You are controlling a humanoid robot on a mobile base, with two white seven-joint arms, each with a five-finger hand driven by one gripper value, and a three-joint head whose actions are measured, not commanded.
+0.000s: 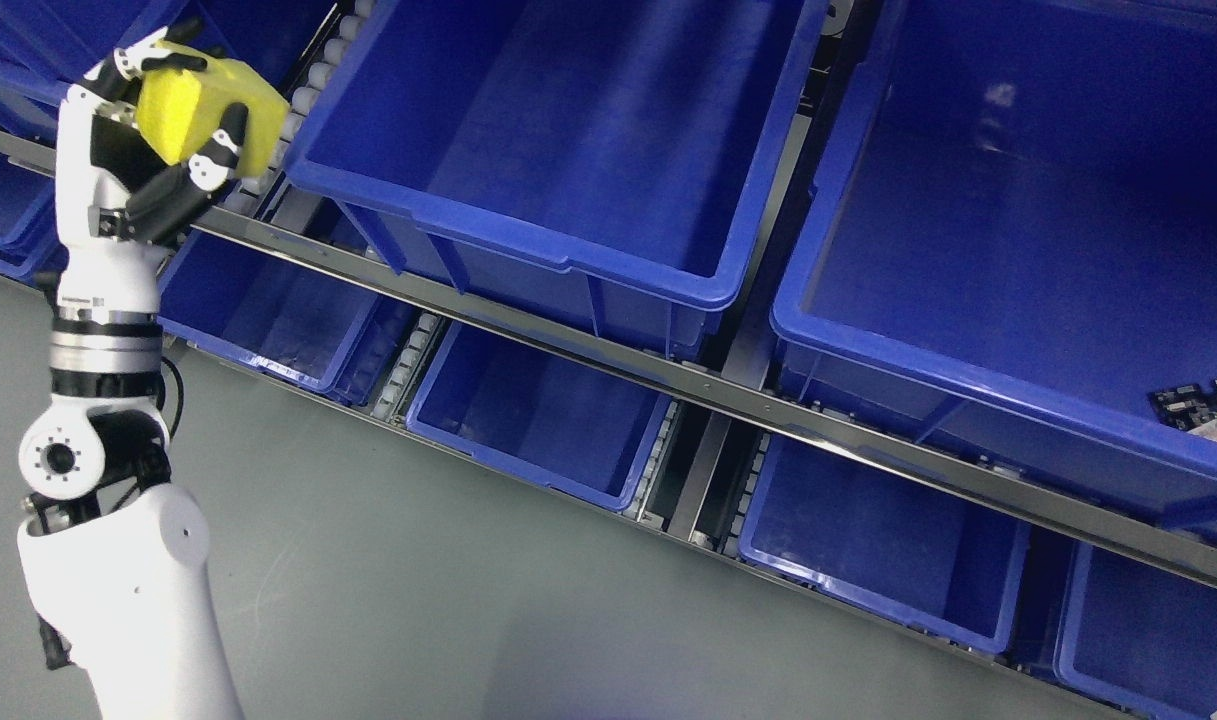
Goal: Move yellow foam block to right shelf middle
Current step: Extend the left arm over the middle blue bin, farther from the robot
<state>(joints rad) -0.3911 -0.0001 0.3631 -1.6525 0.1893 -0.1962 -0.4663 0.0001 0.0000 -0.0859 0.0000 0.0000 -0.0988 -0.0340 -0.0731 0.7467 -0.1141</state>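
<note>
1. Left arm: white, rising from the lower left corner of the head view to the upper left, wrist pointing upward.
2. Left hand point(153, 150): fingers point(218, 160) curled around the yellow foam block point(200, 110), gripping it from below and from the far side.
3. Yellow foam block: held in the air at the upper left, in front of the roller track point(313, 70) that runs beside the large blue bin point(568, 270) at the centre.
4. Shelf rail point(668, 370): a grey metal bar crossing the view diagonally, with large bins above it and smaller blue bins point(528, 410) below.
5. Right-hand bin point(968, 380): holds a small circuit board point(1200, 405) near its lower right corner.
6. Grey floor point(418, 600): fills the lower part of the view.
</note>
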